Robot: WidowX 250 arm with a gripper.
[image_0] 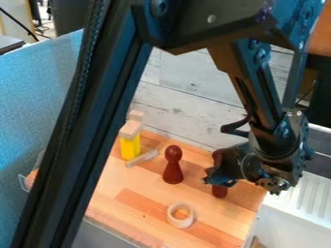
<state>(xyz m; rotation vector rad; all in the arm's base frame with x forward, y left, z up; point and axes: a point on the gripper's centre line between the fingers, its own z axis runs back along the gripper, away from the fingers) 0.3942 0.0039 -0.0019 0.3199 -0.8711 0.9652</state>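
Your gripper [217,180] is at the dark red piece [219,191], which shows above and below it; whether it is grasping this piece, I cannot tell. At ten o'clock from it stands the red-brown pawn [173,165], farther the yellow block [130,147]. At seven o'clock lies the pale ring [173,219].

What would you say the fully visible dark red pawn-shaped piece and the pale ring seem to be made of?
The pawn-shaped piece looks smooth with a slight sheen: painted wood or plastic, perhaps. The ring looks matte and plain tan, so possibly wood or cardboard.
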